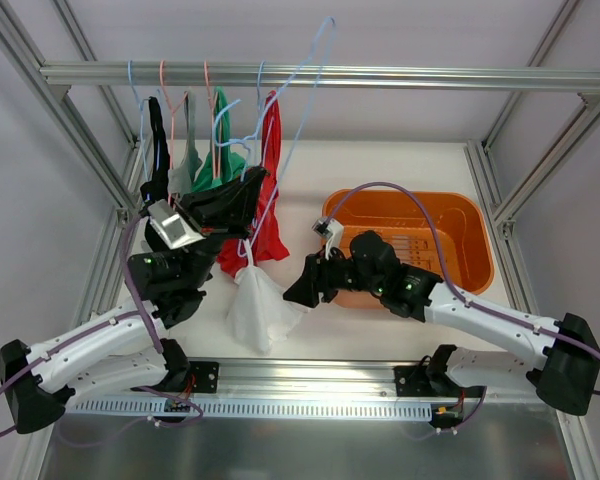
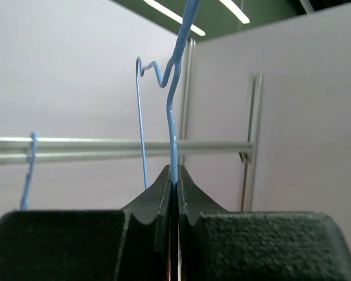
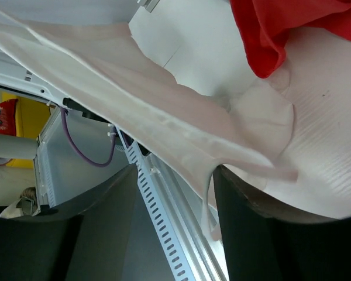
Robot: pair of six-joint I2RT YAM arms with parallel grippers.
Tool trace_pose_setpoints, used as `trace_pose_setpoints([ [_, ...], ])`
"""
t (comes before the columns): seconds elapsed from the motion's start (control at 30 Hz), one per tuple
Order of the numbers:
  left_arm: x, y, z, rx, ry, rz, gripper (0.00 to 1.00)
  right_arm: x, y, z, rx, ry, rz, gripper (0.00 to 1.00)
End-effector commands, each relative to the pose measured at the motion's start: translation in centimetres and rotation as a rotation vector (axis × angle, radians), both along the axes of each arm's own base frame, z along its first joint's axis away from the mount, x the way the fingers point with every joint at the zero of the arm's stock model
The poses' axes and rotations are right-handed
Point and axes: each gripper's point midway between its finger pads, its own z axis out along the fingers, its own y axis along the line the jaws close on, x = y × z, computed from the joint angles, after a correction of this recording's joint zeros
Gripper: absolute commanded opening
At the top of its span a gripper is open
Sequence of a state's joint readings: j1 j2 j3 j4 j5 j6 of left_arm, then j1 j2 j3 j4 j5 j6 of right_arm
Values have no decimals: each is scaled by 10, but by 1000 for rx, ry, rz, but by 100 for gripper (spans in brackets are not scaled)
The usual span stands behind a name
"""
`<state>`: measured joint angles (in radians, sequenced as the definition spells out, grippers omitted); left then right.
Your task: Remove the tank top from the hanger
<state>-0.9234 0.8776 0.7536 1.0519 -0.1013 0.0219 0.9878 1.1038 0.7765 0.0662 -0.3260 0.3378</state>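
White surface (image 1: 380,170) lies inside a metal frame, with a rail (image 1: 380,76) crossing at 12 o'clock. Black (image 1: 157,150), grey (image 1: 185,170), green (image 1: 220,165) and red (image 1: 270,180) garments hang from the rail on thin hangers, bunched toward 11 o'clock. An orange bin (image 1: 480,235) sits on the surface at 3 o'clock.

Left claw (image 2: 174,175) is clamped tight on the blue wire hanger (image 2: 174,140), which runs straight up between its fingers to a bent neck, one shoulder end reaching above the rail. Below that claw, the white tank top (image 1: 252,305) droops from the hanger at 6 o'clock of the red garment, and its lower part bunches near the front edge of the surface.

Right claw (image 3: 175,175) sits just at 3 o'clock of the tank top, its fingers apart. In the right wrist view white fabric stretches across in front of them, and a thin strap trails down into the gap. Whether either finger touches the cloth I cannot tell
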Motion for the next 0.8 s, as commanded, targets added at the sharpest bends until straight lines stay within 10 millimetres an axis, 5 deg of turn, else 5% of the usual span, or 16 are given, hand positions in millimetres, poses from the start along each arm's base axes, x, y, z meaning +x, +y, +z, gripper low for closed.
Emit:
trace_pose_setpoints([
  [0.0,-22,46,47,-219,-159,78,0,7,15,32,68,-79,-5,60],
  [0.27,-27,50,49,-299,-269,107,0,6,13,30,60,-88,-8,77],
  [0.47,-36,50,47,-268,-245,51,0,4,0,31,30,-121,-11,81],
  [0.53,-17,36,25,-167,-98,51,0,6,-8,45,38,-167,-33,86],
  [0.67,-18,51,-4,-142,22,42,0,15,-37,43,-61,-216,-127,100],
  [0.77,-17,51,-25,-86,121,21,0,25,-57,45,-121,-250,-209,100],
])
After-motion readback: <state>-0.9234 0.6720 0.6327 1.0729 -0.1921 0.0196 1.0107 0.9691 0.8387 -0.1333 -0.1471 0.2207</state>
